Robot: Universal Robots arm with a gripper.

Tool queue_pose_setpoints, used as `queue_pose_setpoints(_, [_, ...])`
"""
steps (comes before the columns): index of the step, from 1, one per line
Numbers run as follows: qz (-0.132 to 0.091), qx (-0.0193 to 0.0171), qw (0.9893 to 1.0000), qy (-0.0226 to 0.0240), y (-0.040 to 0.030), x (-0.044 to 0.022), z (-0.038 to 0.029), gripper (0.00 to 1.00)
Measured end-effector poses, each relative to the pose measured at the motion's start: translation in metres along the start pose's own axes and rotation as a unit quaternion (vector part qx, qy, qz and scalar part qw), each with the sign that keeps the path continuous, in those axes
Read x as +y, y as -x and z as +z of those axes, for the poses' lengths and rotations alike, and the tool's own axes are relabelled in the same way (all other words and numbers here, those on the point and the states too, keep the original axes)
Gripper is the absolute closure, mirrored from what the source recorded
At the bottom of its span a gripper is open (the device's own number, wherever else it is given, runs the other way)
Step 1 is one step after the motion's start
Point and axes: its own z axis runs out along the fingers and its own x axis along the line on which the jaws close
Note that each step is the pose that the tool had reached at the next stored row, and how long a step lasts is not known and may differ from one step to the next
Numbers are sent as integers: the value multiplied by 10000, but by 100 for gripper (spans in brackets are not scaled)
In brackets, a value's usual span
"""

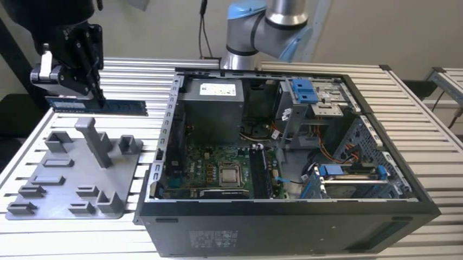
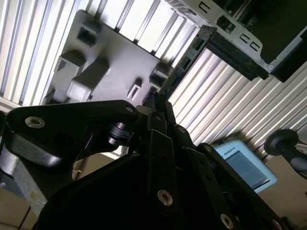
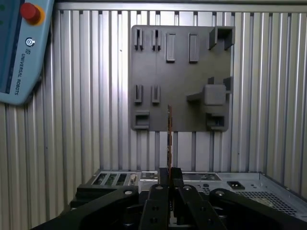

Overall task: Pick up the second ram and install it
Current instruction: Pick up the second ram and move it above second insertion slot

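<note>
Plainly, the end effector (image 1: 97, 96) pinches the second ram (image 1: 123, 106), partly covering its middle.

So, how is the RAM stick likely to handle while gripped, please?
Probably stiff: the RAM stick juts sideways from the gripper without sagging. Likely light, being very thin edge-on in the first wrist view. Its exposed board seems fragile.

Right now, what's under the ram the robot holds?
The grey fixture and the slatted table lie below the ram held by the gripper. The thin strip right beneath its edge is hidden.
</note>
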Motion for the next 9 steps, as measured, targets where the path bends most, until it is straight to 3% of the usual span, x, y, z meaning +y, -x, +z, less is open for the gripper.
queue_pose_setpoints(9, [0, 0, 10000, 4, 3, -265, -5, 86])
